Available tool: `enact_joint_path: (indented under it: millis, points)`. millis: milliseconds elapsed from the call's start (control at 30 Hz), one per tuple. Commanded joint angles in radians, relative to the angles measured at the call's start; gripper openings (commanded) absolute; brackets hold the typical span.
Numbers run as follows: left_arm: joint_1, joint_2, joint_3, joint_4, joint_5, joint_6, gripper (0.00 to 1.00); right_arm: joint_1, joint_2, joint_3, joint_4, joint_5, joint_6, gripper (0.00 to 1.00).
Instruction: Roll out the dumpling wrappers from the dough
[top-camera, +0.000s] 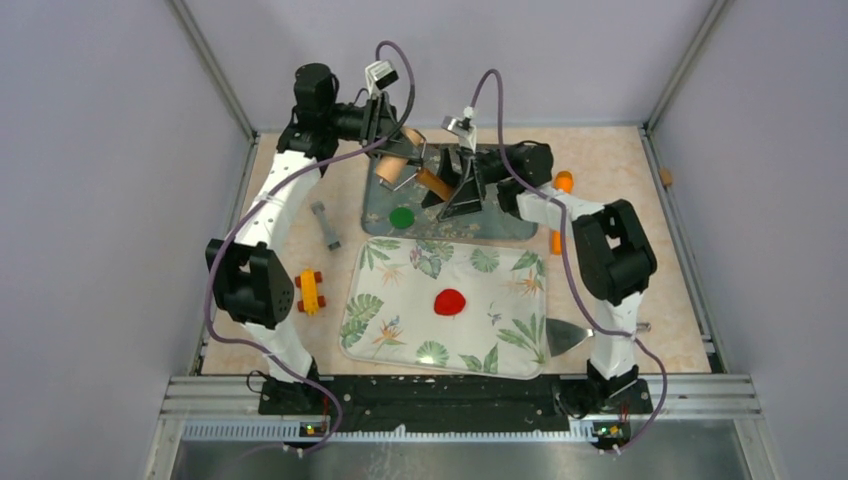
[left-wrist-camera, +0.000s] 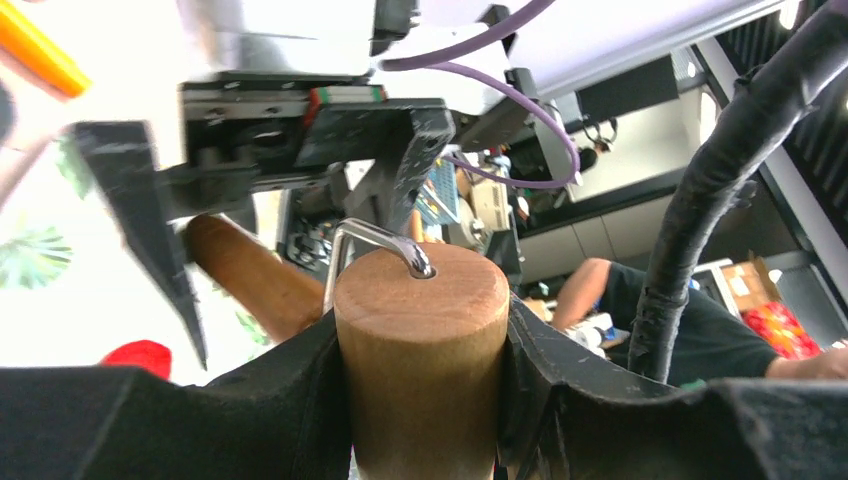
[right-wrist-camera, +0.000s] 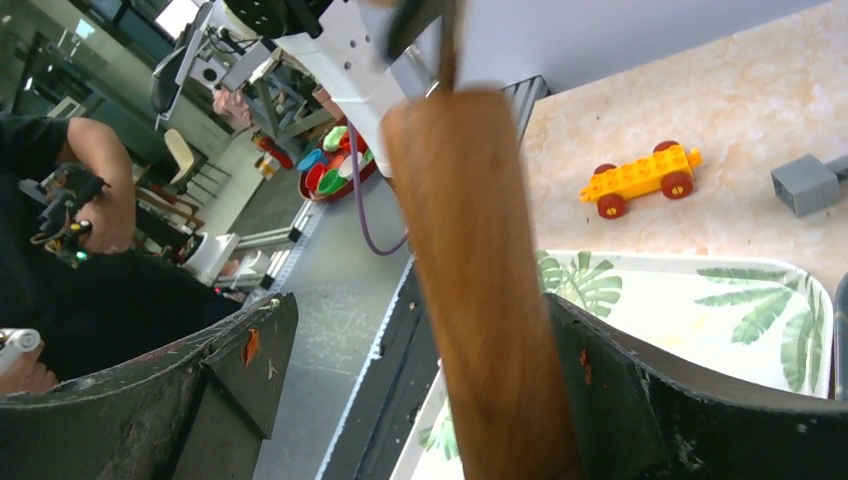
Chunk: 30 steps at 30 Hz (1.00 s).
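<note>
A wooden roller with a metal bracket hangs over the grey board (top-camera: 500, 228) at the back. My left gripper (top-camera: 388, 155) is shut on the roller's drum (left-wrist-camera: 420, 350). My right gripper (top-camera: 455, 185) is open, with the roller's brown handle (right-wrist-camera: 480, 290) between its spread fingers and nearer the right one. The green wrapper (top-camera: 401, 217) lies flat on the board, in front of the roller. The red wrapper (top-camera: 450, 301) lies in the middle of the leaf-patterned tray (top-camera: 395, 335). A bit of red (left-wrist-camera: 140, 355) shows in the left wrist view.
A yellow toy car (top-camera: 310, 291) and a grey block (top-camera: 325, 225) lie left of the tray. Orange pieces (top-camera: 563, 181) lie at the back right. A metal scraper (top-camera: 565, 335) lies at the tray's right front corner.
</note>
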Motion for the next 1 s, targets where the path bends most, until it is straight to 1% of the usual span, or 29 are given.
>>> enact_joint_path:
  millis: [0, 33, 67, 100, 133, 167, 233, 267, 300, 333, 400, 433, 467, 500, 533, 567, 633, 700, 733, 833, 933, 967]
  points:
    - [0.043, -0.003, -0.04, 0.209, -0.01, -0.044, 0.0, -0.035, -0.14, -0.069, -0.097, 0.016, -0.093, 0.91]
    - [0.04, -0.007, -0.065, 0.237, -0.017, -0.055, 0.0, -0.039, -0.163, -0.08, -0.172, 0.028, -0.139, 0.89]
    - [0.036, -0.012, -0.092, 0.27, -0.026, -0.07, 0.0, -0.04, -0.187, -0.084, -0.291, 0.041, -0.216, 0.86]
    - [0.033, -0.014, -0.112, 0.29, -0.035, -0.081, 0.0, -0.04, -0.211, -0.081, -0.422, 0.06, -0.312, 0.84]
    - [0.028, -0.015, -0.125, 0.298, -0.046, -0.084, 0.0, -0.039, -0.235, -0.073, -0.59, 0.085, -0.415, 0.82]
    - [0.025, -0.014, -0.134, 0.3, -0.057, -0.078, 0.0, -0.039, -0.255, -0.048, -0.888, 0.116, -0.563, 0.81]
    - [0.023, -0.013, -0.137, 0.297, -0.076, -0.07, 0.0, -0.031, -0.281, 0.058, -1.395, 0.207, -0.929, 0.82]
    - [0.022, -0.01, -0.134, 0.293, -0.081, -0.062, 0.0, -0.022, -0.282, 0.108, -1.583, 0.258, -1.085, 0.82]
    - [0.022, -0.008, -0.13, 0.271, -0.092, -0.04, 0.0, -0.016, -0.284, 0.141, -1.673, 0.285, -1.166, 0.8]
    - [0.024, -0.005, -0.122, 0.242, -0.103, -0.017, 0.0, -0.014, -0.287, 0.148, -1.7, 0.298, -1.191, 0.77]
    - [0.027, -0.003, -0.109, 0.186, -0.13, 0.035, 0.0, -0.014, -0.295, 0.142, -1.713, 0.304, -1.191, 0.7]
    - [0.031, 0.001, -0.085, 0.108, -0.156, 0.123, 0.0, -0.014, -0.301, 0.138, -1.719, 0.305, -1.191, 0.67]
    - [0.037, 0.006, -0.039, -0.13, -0.208, 0.266, 0.0, -0.014, -0.306, 0.13, -1.725, 0.306, -1.192, 0.66]
    - [0.038, 0.017, 0.016, -0.309, -0.282, 0.419, 0.0, -0.014, -0.315, 0.122, -1.736, 0.307, -1.2, 0.65]
    - [0.038, 0.026, 0.064, -0.43, -0.331, 0.548, 0.0, -0.014, -0.323, 0.116, -1.747, 0.308, -1.209, 0.63]
    - [0.04, 0.03, 0.088, -0.491, -0.372, 0.616, 0.0, -0.015, -0.331, 0.108, -1.755, 0.313, -1.213, 0.62]
    - [0.049, 0.022, 0.075, -0.503, -0.421, 0.65, 0.0, -0.022, -0.342, 0.088, -1.758, 0.313, -1.212, 0.56]
    - [0.05, 0.009, 0.054, -0.515, -0.456, 0.682, 0.0, -0.031, -0.349, 0.074, -1.765, 0.312, -1.213, 0.46]
    - [0.049, 0.0, 0.041, -0.513, -0.458, 0.688, 0.0, -0.035, -0.351, 0.068, -1.767, 0.313, -1.212, 0.43]
    - [0.049, -0.022, -0.003, -0.514, -0.468, 0.694, 0.0, -0.043, -0.36, 0.064, -1.79, 0.326, -1.224, 0.24]
    - [0.047, -0.062, -0.066, -0.52, -0.495, 0.74, 0.0, -0.052, -0.367, 0.071, -1.86, 0.357, -1.267, 0.03]
    - [0.046, -0.079, -0.088, -0.521, -0.504, 0.77, 0.09, -0.055, -0.373, 0.071, -1.888, 0.373, -1.289, 0.0]
